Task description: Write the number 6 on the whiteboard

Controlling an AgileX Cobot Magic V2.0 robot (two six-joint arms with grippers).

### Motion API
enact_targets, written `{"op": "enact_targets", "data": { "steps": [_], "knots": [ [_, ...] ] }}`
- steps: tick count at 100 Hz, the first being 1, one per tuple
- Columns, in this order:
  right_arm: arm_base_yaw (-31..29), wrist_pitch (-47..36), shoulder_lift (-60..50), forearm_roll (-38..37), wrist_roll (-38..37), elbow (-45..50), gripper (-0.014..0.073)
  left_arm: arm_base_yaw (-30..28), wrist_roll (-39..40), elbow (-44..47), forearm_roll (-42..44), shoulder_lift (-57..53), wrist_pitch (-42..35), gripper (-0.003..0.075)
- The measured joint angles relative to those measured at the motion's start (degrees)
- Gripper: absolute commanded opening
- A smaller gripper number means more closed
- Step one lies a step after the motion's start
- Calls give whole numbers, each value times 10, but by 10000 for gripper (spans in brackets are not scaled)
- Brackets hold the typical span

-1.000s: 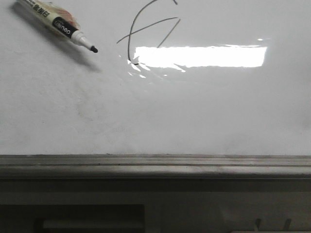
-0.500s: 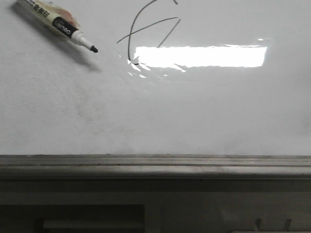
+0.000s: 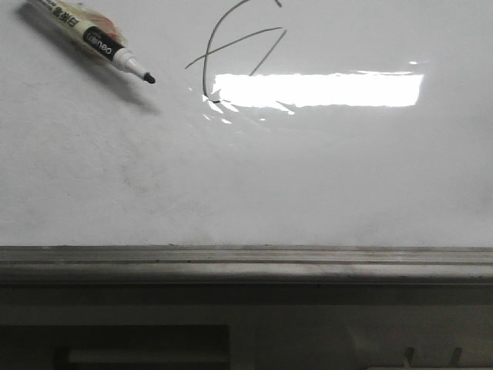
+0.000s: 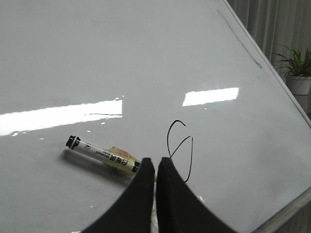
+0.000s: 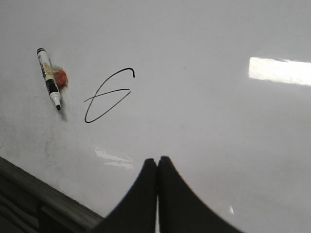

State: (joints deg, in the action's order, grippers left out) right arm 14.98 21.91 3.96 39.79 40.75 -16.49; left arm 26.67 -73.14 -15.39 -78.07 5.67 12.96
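Note:
The number 6 (image 3: 231, 46) is drawn in thin black lines near the top of the whiteboard (image 3: 246, 177); it also shows in the left wrist view (image 4: 180, 148) and the right wrist view (image 5: 108, 94). A marker (image 3: 88, 37) with its cap off lies loose on the board to the left of the 6, and shows in both wrist views (image 4: 99, 154) (image 5: 48, 77). My left gripper (image 4: 155, 160) is shut and empty above the board, just in front of the marker and the 6. My right gripper (image 5: 157, 159) is shut and empty, apart from both.
The board's grey metal edge (image 3: 246, 262) runs across the front. A bright glare patch (image 3: 316, 89) lies beside the 6. A potted plant (image 4: 296, 68) and a curtain stand beyond the board's right side.

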Motion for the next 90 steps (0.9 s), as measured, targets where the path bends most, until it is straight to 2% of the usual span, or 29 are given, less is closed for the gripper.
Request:
{"op": "enact_targets", "data": {
  "steps": [33, 44, 51, 57, 58, 59, 66, 73, 90],
  "knots": [
    [0, 0, 0, 0, 0, 0, -65, 0, 0, 0, 0, 0, 0, -20],
    [0, 0, 0, 0, 0, 0, -65, 0, 21, 0, 55, 0, 0, -20],
    [0, 0, 0, 0, 0, 0, -65, -8, 110, 1, 165, 0, 0, -20],
    [0, 0, 0, 0, 0, 0, -65, -20, 250, 4, 284, 0, 0, -20],
    [0, 0, 0, 0, 0, 0, -65, -22, 250, 4, 298, 0, 0, -20],
    [0, 0, 0, 0, 0, 0, -65, -25, 294, 5, 326, 0, 0, -20],
    [0, 0, 0, 0, 0, 0, -65, -41, 420, 11, 452, 0, 1, -20],
    [0, 0, 0, 0, 0, 0, -65, -58, 501, 21, 548, 0, -6, -20],
    [0, 0, 0, 0, 0, 0, -65, -101, 604, 69, 684, 0, -75, -20]
  ]
}}
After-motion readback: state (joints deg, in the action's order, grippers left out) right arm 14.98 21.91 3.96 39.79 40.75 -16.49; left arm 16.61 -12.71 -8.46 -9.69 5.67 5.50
